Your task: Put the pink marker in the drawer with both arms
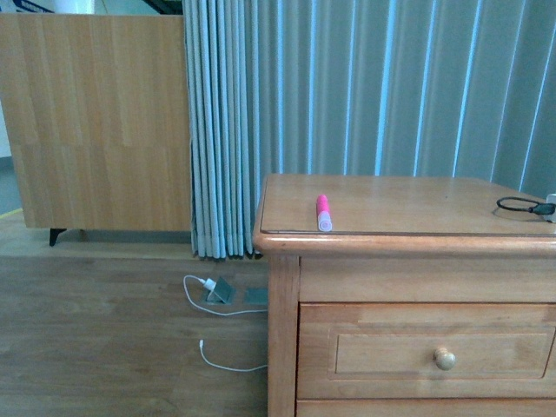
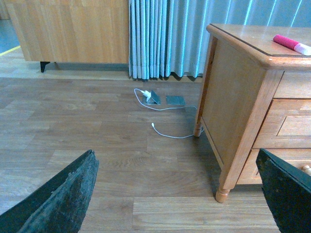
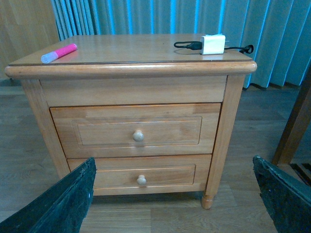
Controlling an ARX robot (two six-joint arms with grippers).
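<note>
The pink marker (image 1: 323,211) lies on top of the wooden nightstand near its front left edge, pale cap toward the front. It also shows in the left wrist view (image 2: 290,44) and the right wrist view (image 3: 59,52). The top drawer (image 1: 426,350) (image 3: 131,130) is shut, with a round pale knob (image 1: 445,358). My left gripper (image 2: 177,194) is open and empty, low above the floor to the left of the nightstand. My right gripper (image 3: 172,196) is open and empty in front of the nightstand, facing its drawers. Neither arm shows in the front view.
A black cable loop (image 1: 524,205) and a white charger (image 3: 213,43) lie on the nightstand's right side. A second, lower drawer (image 3: 141,175) is shut. White cables and a grey power strip (image 1: 222,291) lie on the floor by the curtain. A wooden cabinet (image 1: 95,122) stands at the back left.
</note>
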